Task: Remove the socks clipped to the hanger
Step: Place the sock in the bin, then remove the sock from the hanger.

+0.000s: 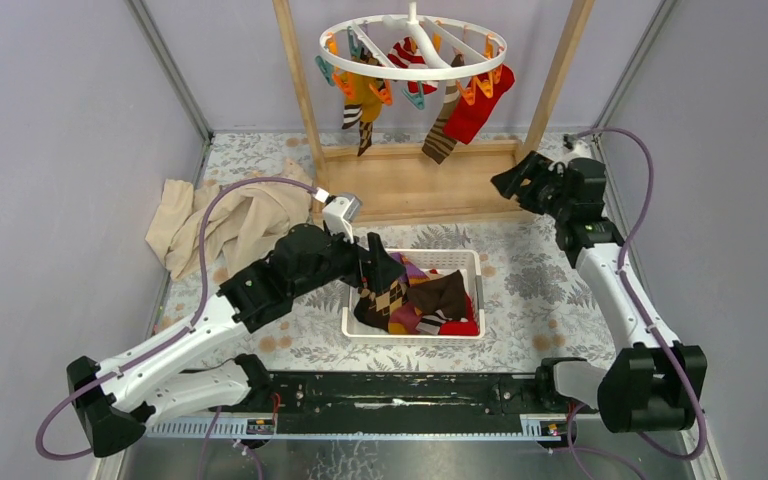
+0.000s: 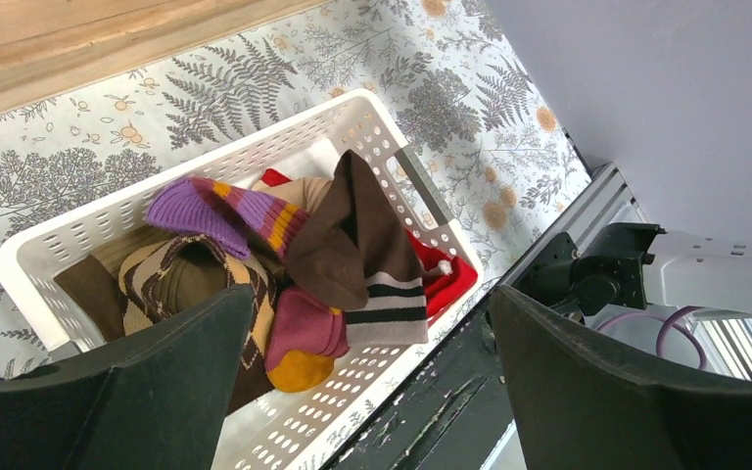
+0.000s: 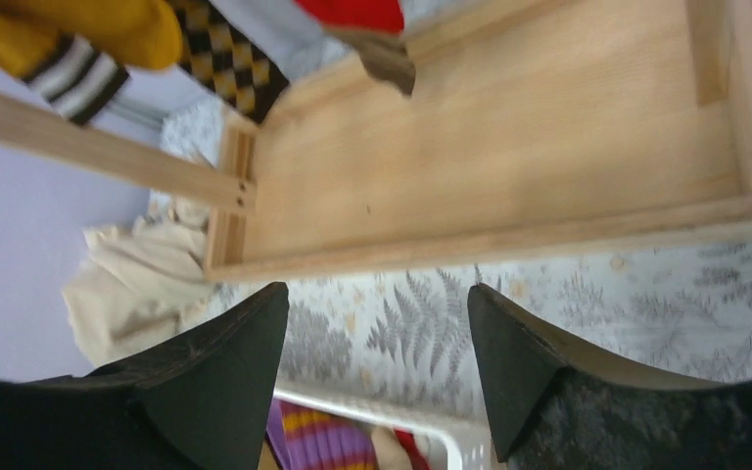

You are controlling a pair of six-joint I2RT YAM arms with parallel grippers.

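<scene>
Step in hand: most likely the right hand's approach to the next sock. The left hand (image 1: 380, 268) hangs over the white basket (image 1: 465, 258), so a sock looks just delivered and the next pick is already begun.
Left hand: fingers apart and holding nothing. The wrist view looks straight down between them onto the heap in the basket.
Right hand: fingers (image 3: 225, 372) apart and empty, near the far right corner of the worktop (image 1: 530, 280). It points at the base board of the wooden rack (image 1: 430, 180).
Hanger: the hanger (image 1: 415, 40) hangs from the rack above the far edge, about mid-width.
Socks clipped: several socks are left on it. There is a mustard one (image 1: 360, 97) with an argyle one (image 1: 365, 135) on the left, and a red-and-white striped one (image 1: 410, 55) near the hub. A brown striped one (image 1: 442, 135) and a red one (image 1: 478, 108) hang on the right.
Socks removed: a pile (image 2: 352, 245) lies in the basket near the middle of the worktop, with purple striped, brown, argyle and red among them.
Progress: roughly halfway by my reading, with the basket well filled and about five socks left to take.
Next move: one hand must rise to the ring, close on a sock just under its clip, and pull down until the clip lets go. The right hand sits nearer the red and brown pair.
Risk: the ring hangs free, so a sideways tug could swing it or tilt it.
Other: a beige cloth (image 1: 220, 220) lies bunched near the far left corner.
</scene>
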